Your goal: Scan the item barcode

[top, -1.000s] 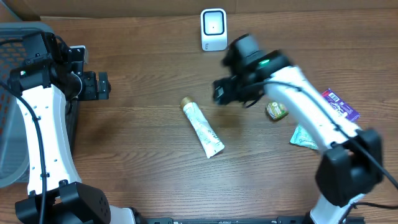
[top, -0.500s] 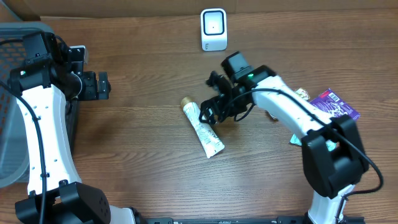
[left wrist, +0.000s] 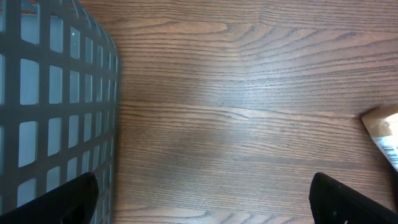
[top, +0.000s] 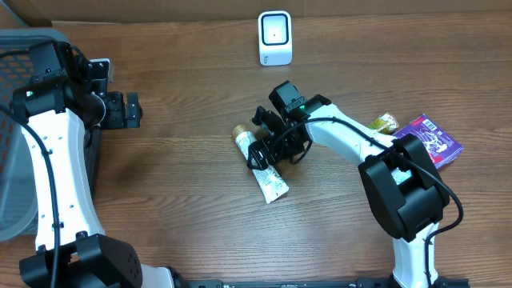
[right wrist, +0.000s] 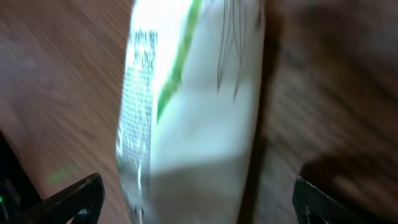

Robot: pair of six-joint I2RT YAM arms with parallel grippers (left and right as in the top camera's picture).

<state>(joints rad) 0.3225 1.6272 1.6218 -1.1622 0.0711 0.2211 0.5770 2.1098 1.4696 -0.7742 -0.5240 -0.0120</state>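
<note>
Since a second ago my right arm has swung in from the right and dropped its hand [top: 261, 138] over the tube [top: 270, 179], which has not shifted; my left arm has stayed put. What I am working over is a dark brown wood-grain counter [top: 184, 216], with a strip of tan board [top: 160, 10] along the far edge and a white scanner [top: 274, 38] standing upright near it. A grey mesh basket [top: 16, 200] sits at the far left, and a purple packet [top: 436, 138] and a small gold item [top: 384, 122] lie well off to the right. The tube lies flat near the middle of the counter, set on a diagonal, its tan cap [top: 238, 130] pointing far-left and its crimped end near-right. It is white with a green stripe and fine print down one side, though my right wrist view is blurred. The right hand stands wide, one finger on each side of the tube's upper half; whether it touches, I cannot tell. My left hand [top: 128, 110] is spread wide beside the basket, holding nothing.
</note>
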